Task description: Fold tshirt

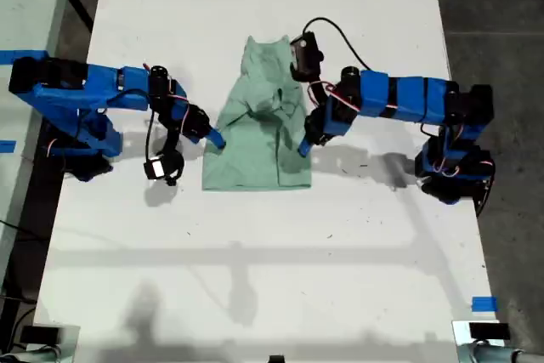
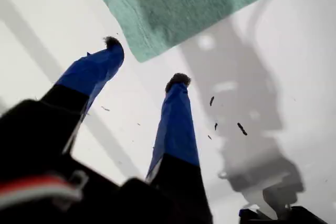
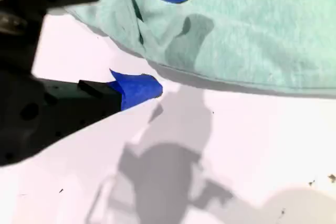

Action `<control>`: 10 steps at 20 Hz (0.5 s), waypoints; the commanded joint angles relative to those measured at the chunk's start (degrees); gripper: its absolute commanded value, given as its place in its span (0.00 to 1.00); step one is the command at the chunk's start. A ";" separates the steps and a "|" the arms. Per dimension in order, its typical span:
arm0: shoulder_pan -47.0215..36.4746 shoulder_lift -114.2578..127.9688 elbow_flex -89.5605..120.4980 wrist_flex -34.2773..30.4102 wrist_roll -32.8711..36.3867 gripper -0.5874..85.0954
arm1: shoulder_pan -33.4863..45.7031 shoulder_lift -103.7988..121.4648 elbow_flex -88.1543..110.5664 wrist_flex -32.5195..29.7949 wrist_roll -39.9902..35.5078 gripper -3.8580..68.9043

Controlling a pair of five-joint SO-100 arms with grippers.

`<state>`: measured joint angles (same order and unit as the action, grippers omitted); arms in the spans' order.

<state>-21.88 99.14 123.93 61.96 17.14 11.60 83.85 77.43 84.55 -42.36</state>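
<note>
My first gripper (image 2: 146, 61) stands wide and empty, just short of a corner of the tshirt (image 1: 255, 138). My second gripper (image 3: 168, 36) gapes across its edge, unclosed. You see it mid-worktop (image 1: 255, 252), collar at 12 o'clock in the exterior view. The sides look folded in and rumpled; the bottom-to-collar fold seems left.

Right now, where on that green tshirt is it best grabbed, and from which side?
Probably the tshirt's side edge near the hem, approached low from the bare table beside it. The cloth lies flat and thin there, so one of the fingers must slide under; the upper half is bunched. My second gripper, open, straddles such an edge.
</note>
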 commanded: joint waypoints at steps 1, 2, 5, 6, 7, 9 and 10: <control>-1.76 -4.75 -1.85 -1.85 0.53 0.31 | -0.62 6.33 1.23 -2.81 -0.26 0.34; -2.37 -7.56 -2.90 -2.29 1.05 0.31 | -0.70 7.03 2.37 -3.34 -0.09 0.34; -4.04 -12.83 -4.92 -2.55 3.34 0.10 | -0.70 10.11 6.59 -5.19 0.35 0.33; -4.22 -11.87 -4.83 -2.55 3.25 0.01 | -0.53 11.25 8.44 -5.98 0.44 0.33; -3.87 -9.14 -4.04 -2.37 2.46 0.01 | -0.35 12.30 10.02 -6.77 0.53 0.32; -3.96 -1.49 -1.49 -1.23 0.35 0.01 | 0.00 13.80 12.22 -7.73 0.53 0.32; -4.39 0.97 -1.32 1.05 -0.35 0.01 | 0.18 14.06 12.74 -8.09 0.44 0.31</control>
<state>-25.14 92.64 122.96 60.03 18.11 11.60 93.34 90.35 78.49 -42.28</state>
